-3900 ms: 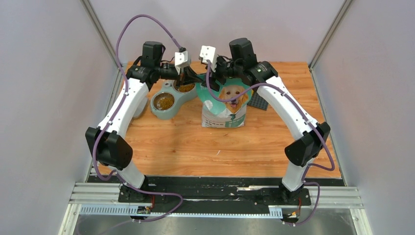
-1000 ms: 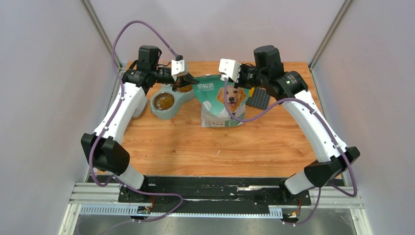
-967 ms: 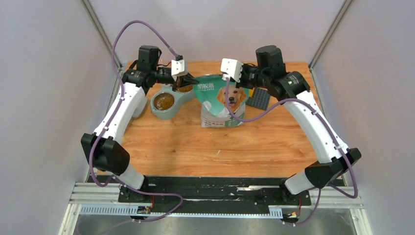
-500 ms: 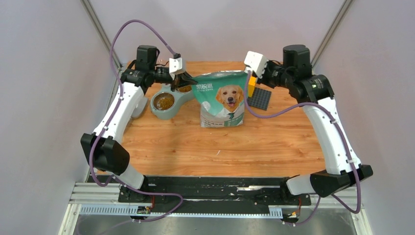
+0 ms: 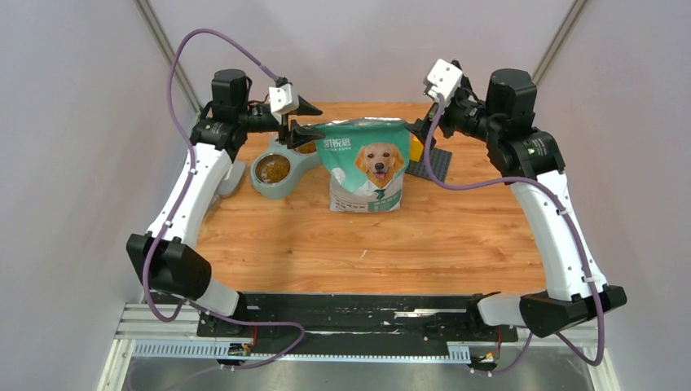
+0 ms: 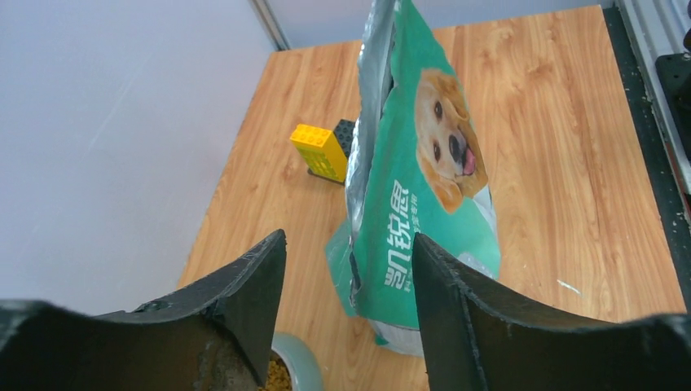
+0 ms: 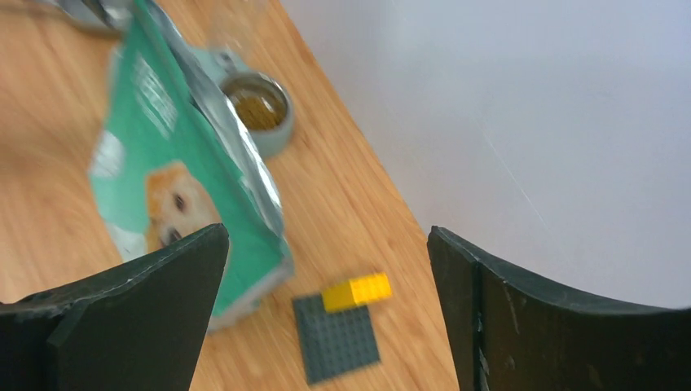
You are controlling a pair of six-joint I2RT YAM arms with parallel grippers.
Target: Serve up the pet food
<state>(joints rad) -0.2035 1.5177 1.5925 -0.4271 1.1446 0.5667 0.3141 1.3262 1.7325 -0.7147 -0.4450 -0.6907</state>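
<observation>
Green and white, the upright foil bag printed with a golden dog (image 5: pixel 365 167) stands mid-frame on the wooden tabletop (image 5: pixel 367 244), and neither of my grippers touches it. My left gripper (image 5: pixel 307 119) hangs at the upper left of the overhead view, just beside the bag's top corner, jaws apart and empty. My right gripper (image 5: pixel 422 128) hangs at the upper right, jaws spread wide, holding nothing. The small brown kibble pellets (image 5: pixel 274 169) lie in the pale grey-green double bowl (image 5: pixel 259 186) left of the bag. A yellow toy brick (image 5: pixel 416 148) sits at the edge of a dark grey studded plate (image 5: pixel 432 165) right of the bag.
</observation>
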